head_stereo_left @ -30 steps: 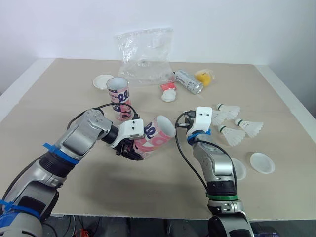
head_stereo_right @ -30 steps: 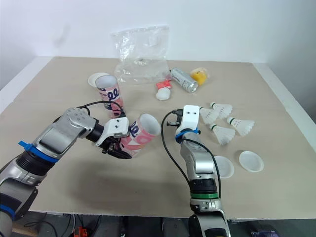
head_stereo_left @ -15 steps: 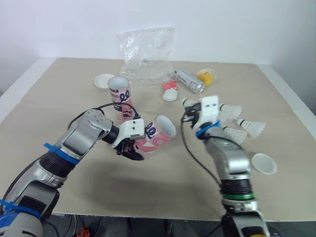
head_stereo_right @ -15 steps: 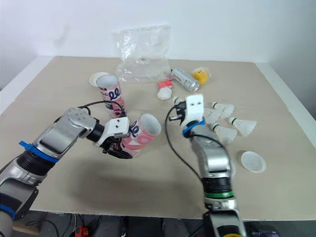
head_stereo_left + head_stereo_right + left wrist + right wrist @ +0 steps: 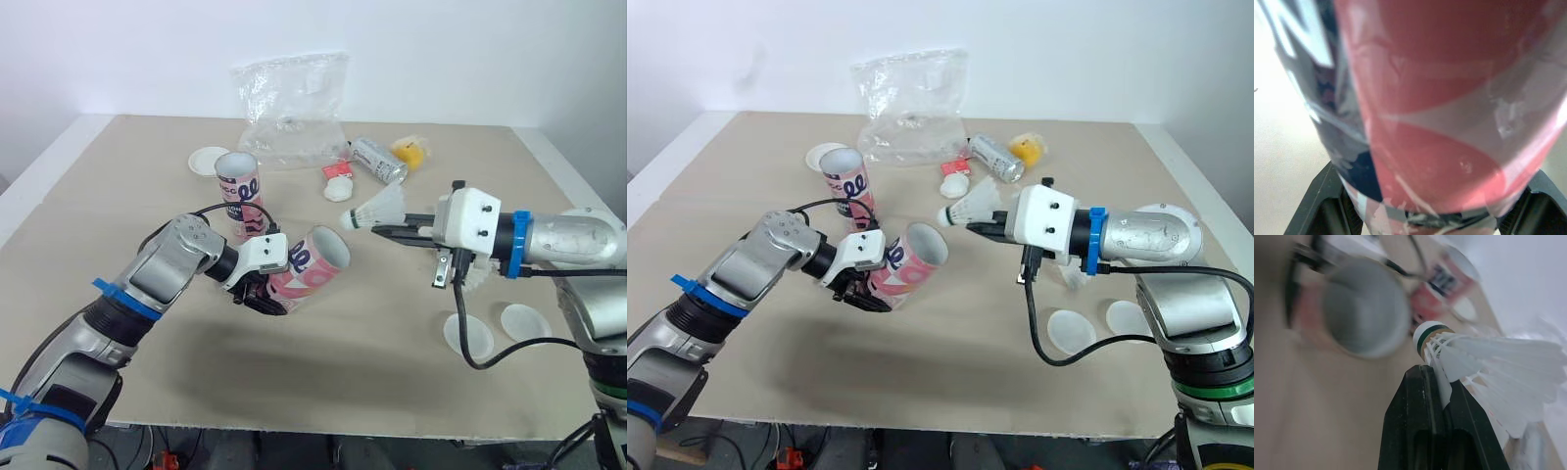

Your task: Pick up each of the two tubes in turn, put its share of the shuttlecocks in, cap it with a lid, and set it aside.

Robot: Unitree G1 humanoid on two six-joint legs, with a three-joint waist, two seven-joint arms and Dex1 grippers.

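My left gripper (image 5: 257,294) is shut on a pink and white tube (image 5: 304,266), held tilted just above the table with its open mouth (image 5: 329,252) facing right. In the left wrist view the tube (image 5: 1440,98) sits between the fingers (image 5: 1327,205). My right gripper (image 5: 389,230) is shut on a white shuttlecock (image 5: 374,210), cork end pointing left, a short way right of the mouth. The right wrist view has this shuttlecock (image 5: 1488,362) in front of the tube's mouth (image 5: 1364,308). A second tube (image 5: 238,193) stands upright behind. Feathers of another shuttlecock (image 5: 478,277) peek from behind my right arm.
Two white lids (image 5: 467,334) (image 5: 524,322) lie at the front right, a third lid (image 5: 208,160) at the back left. A crumpled plastic bag (image 5: 291,108), a silver can (image 5: 377,162), a yellow object (image 5: 409,153) and a red and white item (image 5: 338,181) lie at the back.
My right arm has swung out to the right and turned; its gripper now points left toward the tube's mouth with a shuttlecock in it. The left arm and tube have stayed put.
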